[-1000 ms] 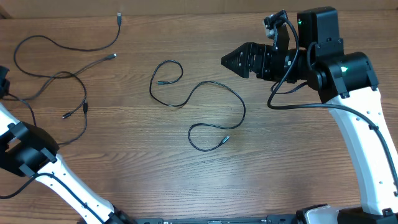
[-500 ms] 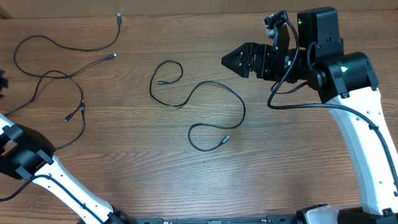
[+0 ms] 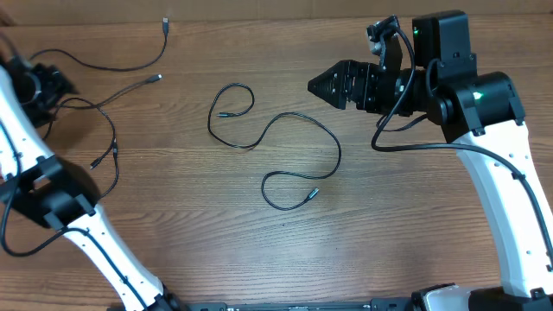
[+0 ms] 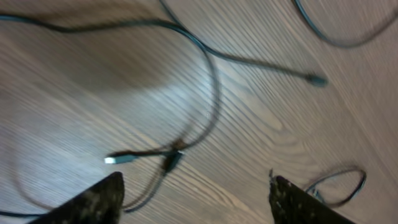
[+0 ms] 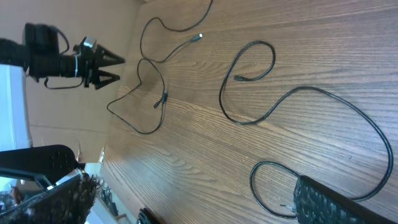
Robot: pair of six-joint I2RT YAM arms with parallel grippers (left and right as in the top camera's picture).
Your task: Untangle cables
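Three thin black cables lie loose on the wooden table. One cable (image 3: 298,115) snakes across the middle, also in the right wrist view as cable (image 5: 305,89). Two more cross each other at the far left: one cable (image 3: 130,69) and another cable (image 3: 116,173). My left gripper (image 3: 59,86) hovers above them, open, with nothing between its fingers (image 4: 93,202). Below it lie a cable strand (image 4: 214,93) and a silvery plug (image 4: 118,160). My right gripper (image 3: 315,85) hangs open above the table's far right, holding nothing. The right wrist view shows the left gripper (image 5: 118,68) beside the crossed cables.
The right arm's own thick black wire (image 3: 406,121) loops beside its wrist. The left arm (image 3: 52,199) stretches along the table's left edge. Bare wood (image 3: 199,233) fills the front third.
My left gripper has opened and swung from off the left edge to over the far-left cables. The left cables have shifted slightly. The right arm has not moved.
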